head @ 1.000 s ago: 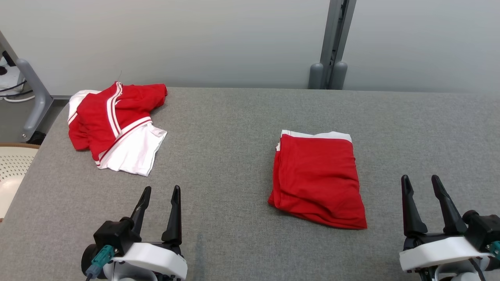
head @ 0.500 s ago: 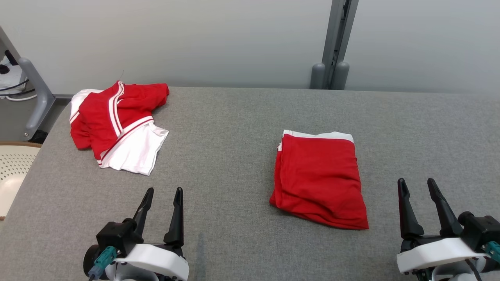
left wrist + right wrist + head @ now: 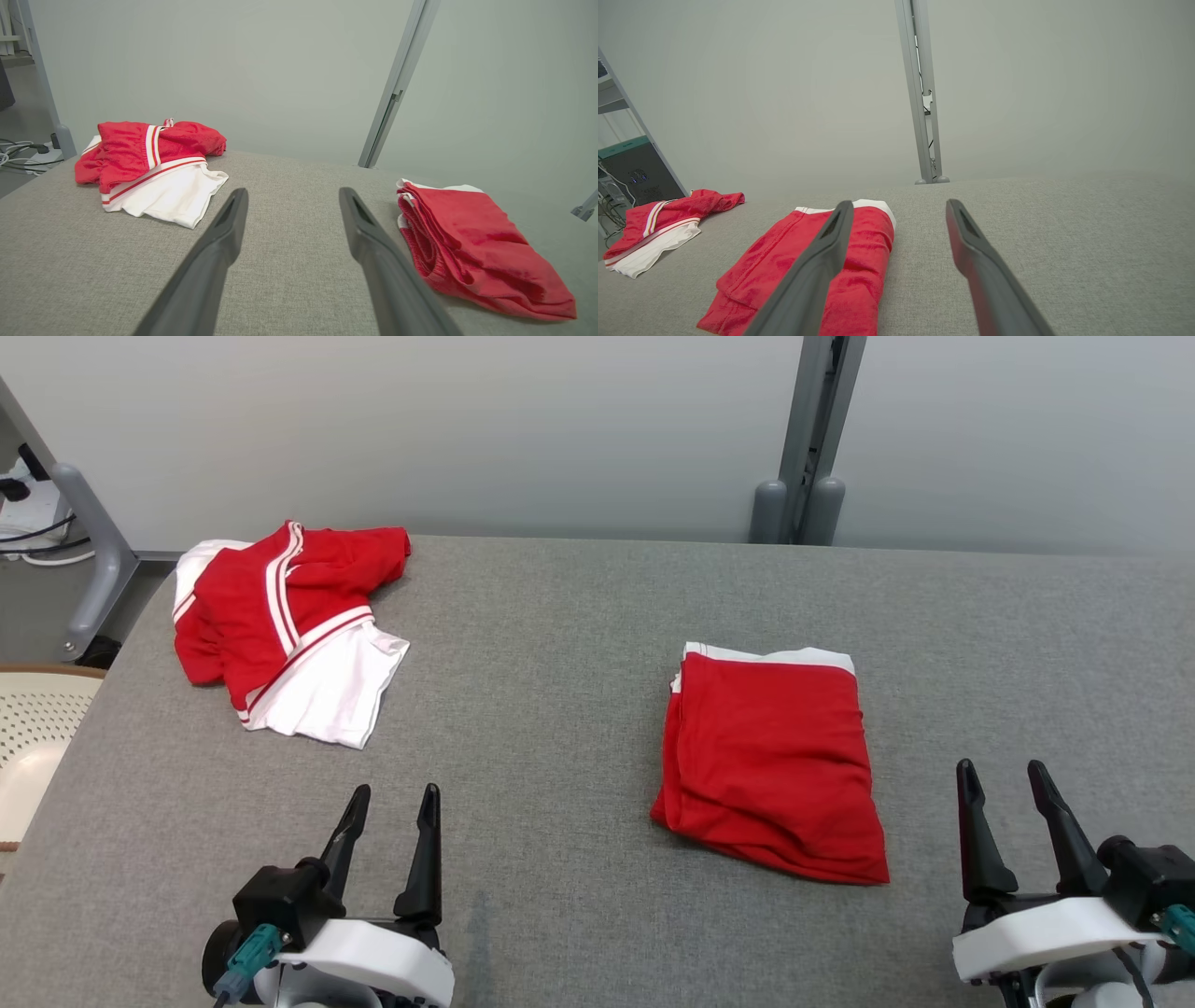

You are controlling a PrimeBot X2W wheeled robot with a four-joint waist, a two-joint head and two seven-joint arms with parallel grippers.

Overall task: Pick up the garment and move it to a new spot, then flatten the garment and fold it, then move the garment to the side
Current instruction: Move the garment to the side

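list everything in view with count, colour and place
folded garment: 1, red with a white edge, right of the table's middle
crumpled garment: 1, red and white with stripes, table's far left corner
table: 1, grey fabric top, under both garments
post: 1, grey, upright behind the table's far edge
frame leg: 1, grey, beyond the table's left corner
cables: a few, black and white, on the floor far left
perforated item: 1, cream, off the table's left edge
wall: 1, pale grey, behind the table
left pincer: 1, dark fingers, open, empty, near left
right pincer: 1, dark fingers, open, empty, near right
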